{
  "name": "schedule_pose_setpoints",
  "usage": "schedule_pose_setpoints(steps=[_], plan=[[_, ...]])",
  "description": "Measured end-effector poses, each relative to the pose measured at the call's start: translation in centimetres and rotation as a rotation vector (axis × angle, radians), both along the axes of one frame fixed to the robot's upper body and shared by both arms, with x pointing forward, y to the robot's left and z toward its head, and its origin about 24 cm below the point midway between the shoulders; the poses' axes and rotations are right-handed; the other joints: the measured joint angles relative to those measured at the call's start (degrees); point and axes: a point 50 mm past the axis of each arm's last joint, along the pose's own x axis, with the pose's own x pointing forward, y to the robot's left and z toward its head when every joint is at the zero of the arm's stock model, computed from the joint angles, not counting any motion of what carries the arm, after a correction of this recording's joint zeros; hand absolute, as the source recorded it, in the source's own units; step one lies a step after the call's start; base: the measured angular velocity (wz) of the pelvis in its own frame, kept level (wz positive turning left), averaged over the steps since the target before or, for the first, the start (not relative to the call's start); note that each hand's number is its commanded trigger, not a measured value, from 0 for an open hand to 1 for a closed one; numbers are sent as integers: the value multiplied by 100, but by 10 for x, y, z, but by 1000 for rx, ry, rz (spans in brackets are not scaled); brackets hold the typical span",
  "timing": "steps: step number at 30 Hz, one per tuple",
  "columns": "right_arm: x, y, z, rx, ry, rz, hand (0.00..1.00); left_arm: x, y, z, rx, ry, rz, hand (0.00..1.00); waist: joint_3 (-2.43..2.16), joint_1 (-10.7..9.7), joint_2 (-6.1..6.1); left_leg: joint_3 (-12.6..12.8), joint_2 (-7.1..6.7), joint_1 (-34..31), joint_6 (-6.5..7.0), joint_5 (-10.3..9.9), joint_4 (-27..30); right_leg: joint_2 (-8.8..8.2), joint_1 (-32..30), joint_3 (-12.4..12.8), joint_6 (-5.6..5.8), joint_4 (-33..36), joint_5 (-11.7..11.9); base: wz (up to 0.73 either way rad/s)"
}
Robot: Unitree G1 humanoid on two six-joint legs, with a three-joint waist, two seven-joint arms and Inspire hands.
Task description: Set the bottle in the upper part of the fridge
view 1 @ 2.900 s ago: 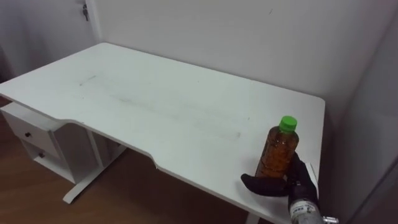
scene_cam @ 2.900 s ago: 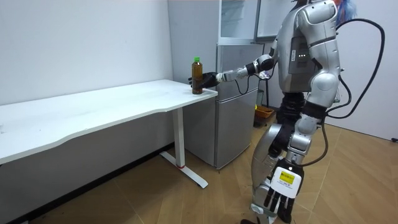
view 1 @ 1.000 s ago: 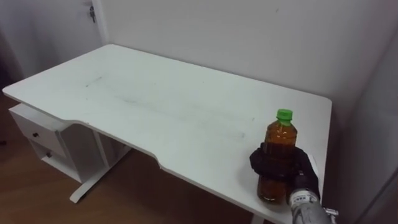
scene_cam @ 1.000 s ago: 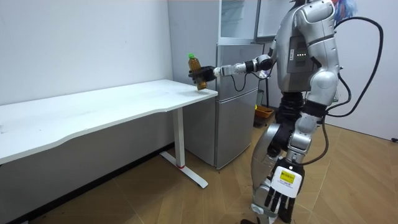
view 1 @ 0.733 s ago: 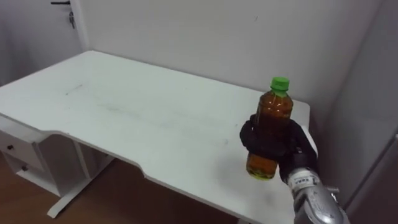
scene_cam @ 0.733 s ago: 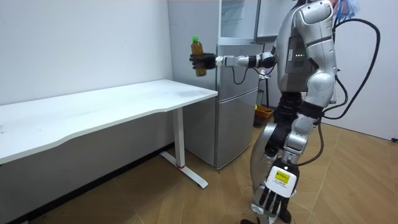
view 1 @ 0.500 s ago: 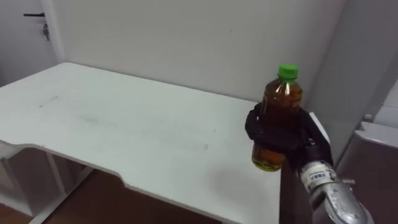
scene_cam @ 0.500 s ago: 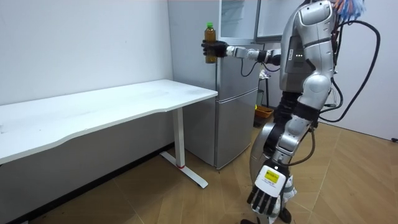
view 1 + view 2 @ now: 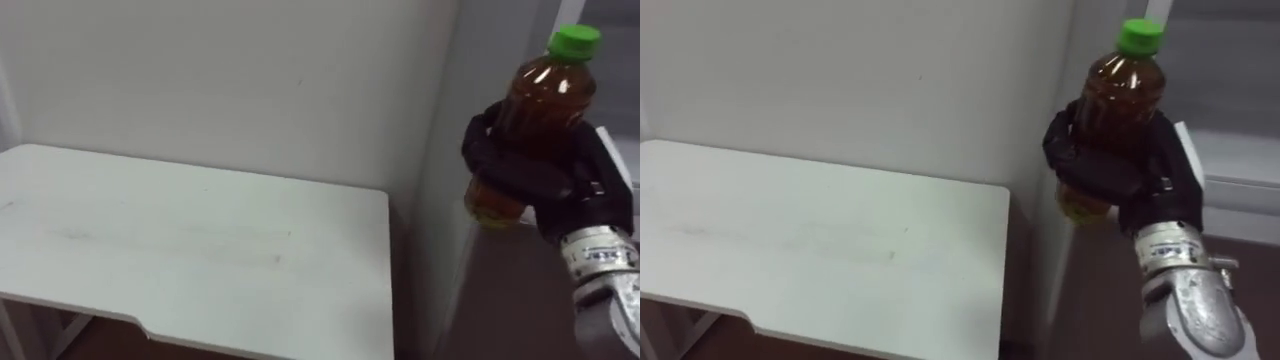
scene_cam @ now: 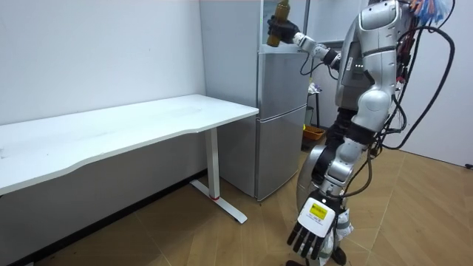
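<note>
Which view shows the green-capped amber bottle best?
The right eye view: the green-capped amber bottle shows whole and close, the right hand curled round its middle. The left eye view has it crowding the top right corner; the room view shows it small, at the top edge.

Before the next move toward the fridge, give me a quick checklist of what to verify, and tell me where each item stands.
1. Grip: right hand is curled round the bottle: ok.
2. Bottle upright, green cap on: ok.
3. Bottle clear of the white table: ok.
4. Height: in the room view the bottle is held level with the upper fridge: ok.
5. Upper fridge door open: ok.
6. Left hand free, hanging open by the leg: ok.
</note>
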Motion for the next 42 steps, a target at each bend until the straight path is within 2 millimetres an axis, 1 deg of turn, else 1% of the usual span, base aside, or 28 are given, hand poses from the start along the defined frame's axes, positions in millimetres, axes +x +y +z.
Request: schedule_pose_setpoints(steps=[2, 6, 7, 10, 12, 14, 16, 18, 21, 23, 25, 27, 29, 31, 32, 33, 34, 38, 42], plan=[[-3, -11, 7, -6, -22, -41, 100, -2, 2, 1, 6, 1, 14, 0, -9, -104, -7, 7, 0, 8, -3, 4, -3, 13, 12, 20, -2, -54, -8, 0], [-7, -17, 16, -7, -54, -73, 100, -6, 3, 1, 9, 4, 20, 0, -12, -151, -38, 125, 7, 52, -14, 14, -13, 43, 12, 121, -7, -76, -5, -12], [-8, -17, 18, -8, -64, -75, 100, -5, 3, 2, 11, 0, 23, 0, -11, -168, -51, 141, 27, 60, -16, 12, -28, 51, 16, 140, -9, -74, -4, -10], [-9, -18, 20, -8, -75, -75, 100, -3, 3, 2, 12, -9, 22, 0, 3, -175, -83, 190, 37, 107, -24, 11, -87, 64, 39, 174, -13, -75, 1, -9], [-10, -17, 21, -8, -77, -75, 100, -3, 4, 2, 13, -9, 22, 0, 24, -175, -106, 218, 45, 141, -32, 1, -106, 67, 63, 177, -13, -85, 1, -5], [-10, -18, 21, -10, -77, -75, 100, -3, 5, 2, 17, -10, 20, 0, 49, -227, -151, 230, 60, 141, -43, -17, -106, 84, 74, 182, -12, -106, 0, 0], [-10, -18, 21, -10, -78, -74, 100, -5, 6, 3, 17, -4, 20, 0, 50, -259, -168, 237, 68, 131, -47, -29, -99, 95, 85, 171, -13, -142, 1, 0], [-10, -19, 22, -14, -79, -80, 100, -7, 6, 3, 17, 0, 22, 0, 47, -275, -165, 237, 73, 131, -53, -42, -97, 102, 92, 167, -13, -161, 1, 0], [-12, -24, 27, -37, -84, -102, 100, -5, 6, 3, 16, -3, 21, 0, 43, -279, -128, 237, 79, 141, -60, -51, -98, 107, 95, 177, -13, -158, 1, 0], [-12, -26, 28, -38, -89, -119, 100, -5, 6, 2, 14, -1, 15, 0, 31, -282, -94, 267, 89, 187, -67, -55, -102, 118, 122, 225, -13, -156, 1, -6], [-13, -28, 29, -33, -91, -134, 100, -4, 6, 2, 13, 1, 2, 0, 35, -295, -68, 277, 96, 229, -70, -68, -104, 121, 157, 227, -13, -155, 1, -6], [-13, -30, 29, -28, -93, -148, 100, -3, 6, 3, 13, -2, 4, 0, 29, -317, -45, 271, 99, 251, -68, -87, -94, 123, 183, 232, -13, -145, 0, -2], [-14, -36, 30, -36, -89, -176, 100, 1, 6, 2, 4, -10, 0, 0, 37, -325, -37, 263, 95, 253, -57, -107, -83, 100, 198, 214, -3, -67, -20, 0], [-14, -40, 32, -40, -89, -193, 100, 4, 6, 2, 3, -15, -15, 0, 48, -317, -60, 265, 86, 255, -54, -113, -63, 93, 203, 228, -5, -67, -34, 0], [-15, -42, 33, -36, -94, -201, 100, 6, 7, 2, 4, -17, -22, 0, 76, -311, -112, 257, 85, 250, -54, -113, -42, 96, 202, 238, -7, -68, -39, 0], [-16, -43, 34, -31, -97, -206, 100, 7, 8, 3, 5, -16, -29, 0, 70, -307, -102, 256, 85, 246, -54, -114, -29, 100, 200, 248, -7, -70, -44, 0], [-16, -45, 34, -21, -101, -218, 100, 7, 9, 3, 5, -13, -42, 0, 81, -306, -132, 255, 82, 241, -57, -127, 4, 104, 180, 257, -8, -80, -52, 0], [-18, -49, 36, 6, -107, -234, 100, 7, 11, 3, 2, -2, -69, 0, 71, -297, -203, 254, 76, 245, -64, -152, 39, 114, 167, 286, -7, -83, -78, 0], [-18, -49, 35, 26, -104, -228, 100, 7, 11, 4, 2, 0, -69, 0, 66, -263, -208, 304, 84, 238, -67, -151, 27, 129, 124, 301, -17, -76, -70, -2]])
